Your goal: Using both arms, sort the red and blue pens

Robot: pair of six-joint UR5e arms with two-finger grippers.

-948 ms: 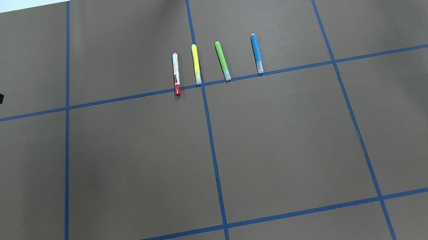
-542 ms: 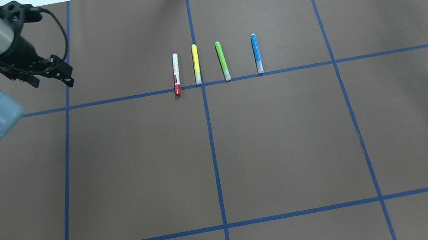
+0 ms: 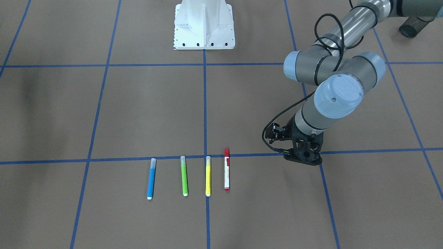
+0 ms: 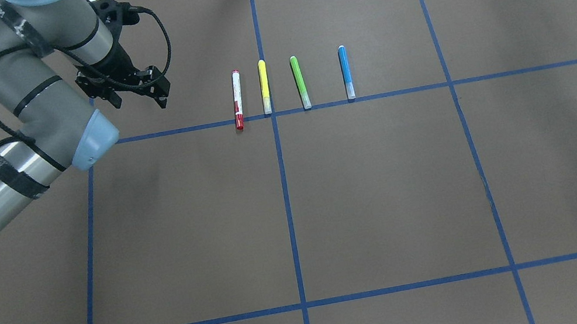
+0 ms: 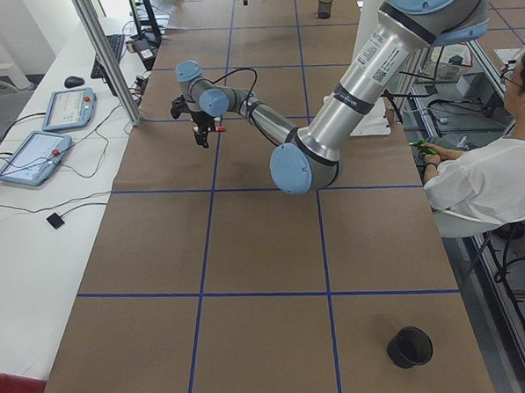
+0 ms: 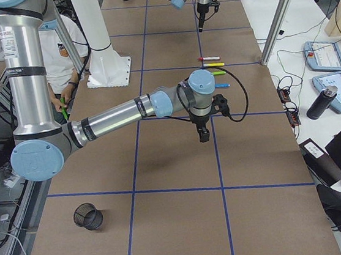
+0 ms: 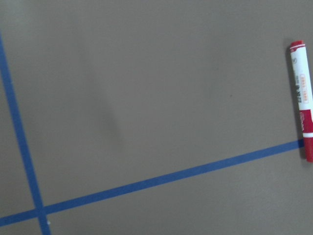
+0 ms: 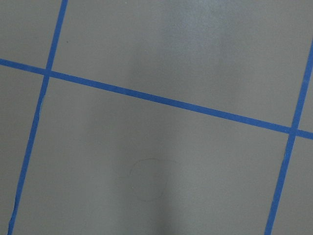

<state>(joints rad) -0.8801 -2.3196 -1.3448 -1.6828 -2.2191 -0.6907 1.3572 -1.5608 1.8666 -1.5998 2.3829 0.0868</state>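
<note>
My left arm (image 4: 24,143) extends over the brown mat (image 4: 390,197). Its gripper (image 4: 139,100) has fingers spread and hangs off to my left of the red-capped marker (image 4: 237,100), well apart from it. My right gripper (image 6: 203,137) hovers far from the blue pen (image 4: 346,72), finger state cannot tell. Marker and blue pen lie at opposite ends of a four-pen row along a tape line (image 4: 170,132), with the yellow pen (image 4: 265,88) and green pen (image 4: 300,82) between them; the marker's barrel print is too small to read.
</note>
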